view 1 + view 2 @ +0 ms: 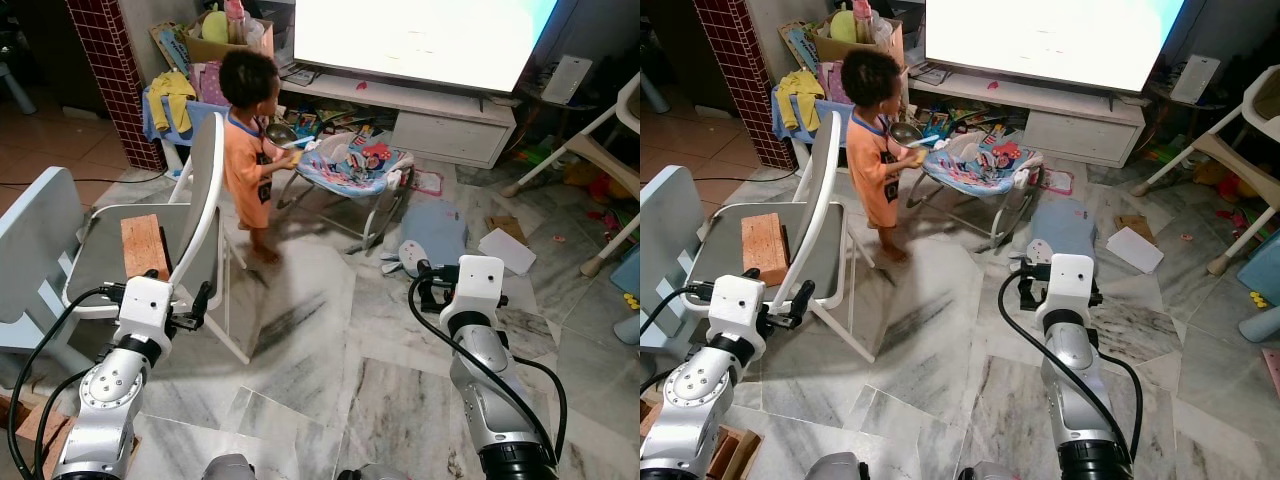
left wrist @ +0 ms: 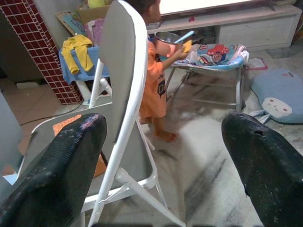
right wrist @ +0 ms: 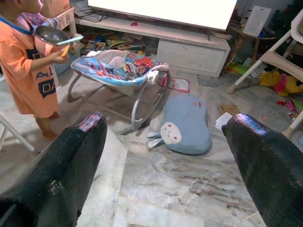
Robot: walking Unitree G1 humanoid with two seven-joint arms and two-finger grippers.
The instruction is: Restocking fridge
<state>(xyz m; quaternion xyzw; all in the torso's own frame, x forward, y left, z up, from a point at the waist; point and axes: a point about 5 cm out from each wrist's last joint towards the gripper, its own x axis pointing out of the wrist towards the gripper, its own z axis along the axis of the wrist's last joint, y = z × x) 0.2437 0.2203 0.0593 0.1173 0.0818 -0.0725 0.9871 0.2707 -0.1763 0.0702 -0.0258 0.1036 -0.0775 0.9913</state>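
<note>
Nothing of the restocking looked begun: no fridge was in view, and the left gripper point(image 2: 161, 156) and right gripper point(image 3: 165, 161) hovered empty, fingers apart, above the marble floor point(image 1: 330, 330) near a child point(image 1: 252, 150).

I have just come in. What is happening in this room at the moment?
Nothing is being handled by the robot. Its left claw and right claw are both open and empty, held out over the grey marble floor. A child in an orange shirt stands beside a blue baby bouncer, holding a metal bowl. A white folding chair with a brown block on its seat is at the robot's left. No fridge is visible.
</note>
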